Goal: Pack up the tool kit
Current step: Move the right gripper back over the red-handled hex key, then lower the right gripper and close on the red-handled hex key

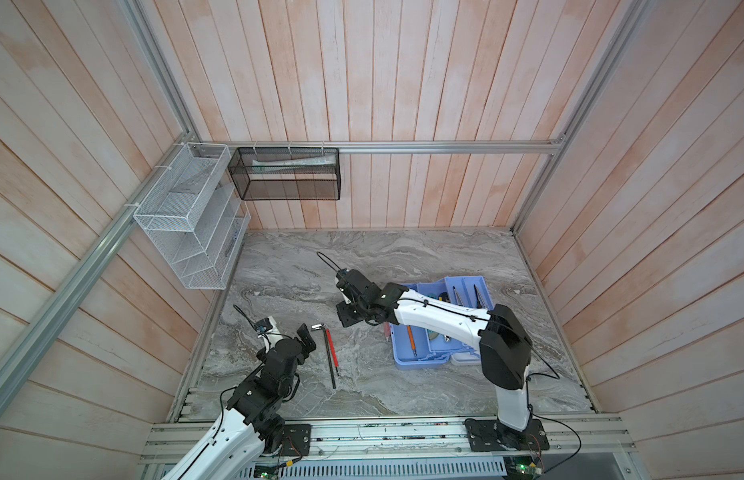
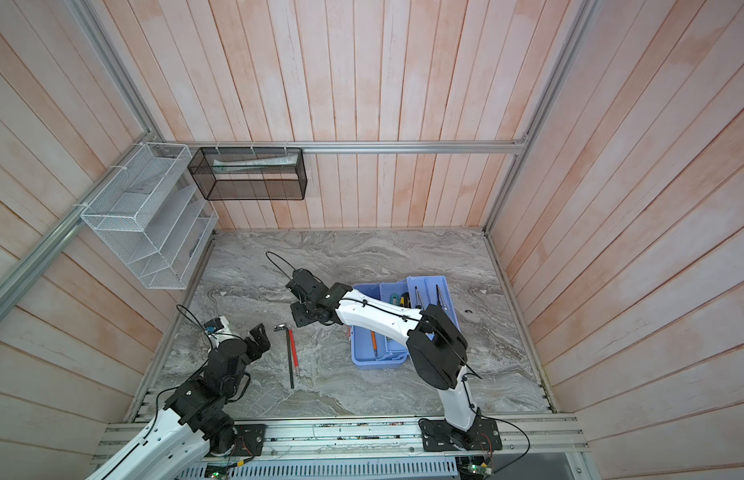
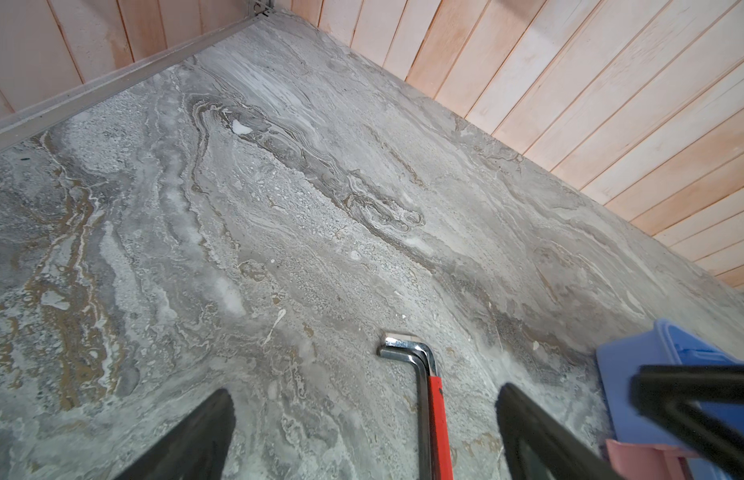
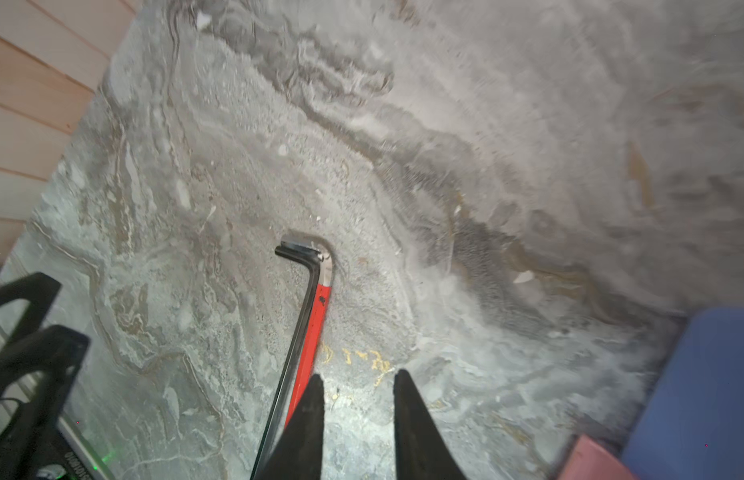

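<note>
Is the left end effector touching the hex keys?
Apart. Left wrist view: the hex keys lie between the fingers of the open left end effector, table visible either side.

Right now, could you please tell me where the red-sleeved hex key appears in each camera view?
In a top view: the red-sleeved hex key lies on the tabletop, left of the light blue box.
In a top view: the same spot, left of the box.
Left wrist: it shows between the left pincer fingers.
Right wrist: it runs beside one right pincer finger.
Shared landmark: the box, visible in all four.
</note>
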{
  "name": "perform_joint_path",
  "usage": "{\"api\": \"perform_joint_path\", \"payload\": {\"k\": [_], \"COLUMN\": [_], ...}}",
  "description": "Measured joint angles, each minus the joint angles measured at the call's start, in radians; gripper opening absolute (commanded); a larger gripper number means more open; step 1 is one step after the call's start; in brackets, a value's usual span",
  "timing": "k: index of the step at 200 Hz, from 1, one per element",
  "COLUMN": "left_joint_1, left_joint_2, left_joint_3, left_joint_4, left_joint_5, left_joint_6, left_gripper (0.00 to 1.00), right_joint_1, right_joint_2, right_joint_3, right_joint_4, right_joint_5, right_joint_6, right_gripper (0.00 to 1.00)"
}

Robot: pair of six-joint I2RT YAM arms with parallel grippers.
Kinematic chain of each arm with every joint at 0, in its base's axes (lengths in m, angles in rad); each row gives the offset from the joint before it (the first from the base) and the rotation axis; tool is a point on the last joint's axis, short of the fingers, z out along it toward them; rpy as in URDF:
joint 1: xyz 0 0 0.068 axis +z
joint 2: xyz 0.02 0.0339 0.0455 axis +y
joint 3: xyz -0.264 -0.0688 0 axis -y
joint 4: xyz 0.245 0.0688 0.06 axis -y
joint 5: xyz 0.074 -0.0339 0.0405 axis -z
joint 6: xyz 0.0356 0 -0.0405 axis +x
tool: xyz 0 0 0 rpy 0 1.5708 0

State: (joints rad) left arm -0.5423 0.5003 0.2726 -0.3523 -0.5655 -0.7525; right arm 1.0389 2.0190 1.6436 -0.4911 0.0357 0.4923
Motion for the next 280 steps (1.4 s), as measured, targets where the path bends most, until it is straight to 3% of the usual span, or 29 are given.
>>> {"api": "perform_joint_path", "payload": {"k": [37, 204, 280], "left_joint_1": [0.001, 0.010, 0.010], "left_joint_2": [0.002, -0.045, -0.046], "left_joint_3": [0.000, 0.000, 0.000], "left_joint_4": [0.000, -0.082, -0.090], "left_joint_5": [0.000, -0.071, -0.071], "left_joint_6": [0.000, -0.093, -0.098], "left_gripper": [1.00, 1.00, 1.00], "right_joint_1": [0.036, 0.082, 0.087], "right_joint_2": [0.119, 0.309, 0.309], "right_joint_3": [0.056, 0.243, 0.235], "right_joint_4": [-0.024, -0.173, -0.217], "right_joint_5": [-0.030, -0.053, 0.032], "right_joint_6": [-0.018, -0.128, -0.171], "right_gripper": [0.23, 0.23, 0.22]}}
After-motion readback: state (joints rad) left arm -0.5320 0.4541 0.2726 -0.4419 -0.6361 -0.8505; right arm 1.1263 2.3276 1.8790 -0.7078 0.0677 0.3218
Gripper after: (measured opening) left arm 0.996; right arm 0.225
